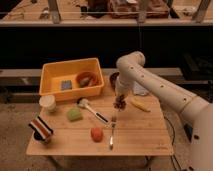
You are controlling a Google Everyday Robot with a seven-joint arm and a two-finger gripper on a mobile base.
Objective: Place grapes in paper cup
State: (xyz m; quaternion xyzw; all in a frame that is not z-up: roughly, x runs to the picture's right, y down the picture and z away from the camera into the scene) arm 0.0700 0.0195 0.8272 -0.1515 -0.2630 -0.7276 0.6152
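My gripper (pixel 120 101) hangs from the white arm over the middle of the wooden table (pixel 145 137). It is shut on the grapes (pixel 120 105), a small dark reddish cluster held well above the tabletop. The paper cup (pixel 48 103), short and off-white, stands upright at the table's left side, just in front of the yellow bin. It is well to the left of the gripper.
A yellow bin (pixel 52 85) at the back left holds a blue block and a brown bowl. A green sponge (pixel 75 115), a brush (pixel 92 110), a fork (pixel 112 132), an orange-red fruit (pixel 96 133), a striped object (pixel 41 128) and a banana (pixel 140 105) lie on the table. A maroon bowl (pixel 113 77) sits behind the arm.
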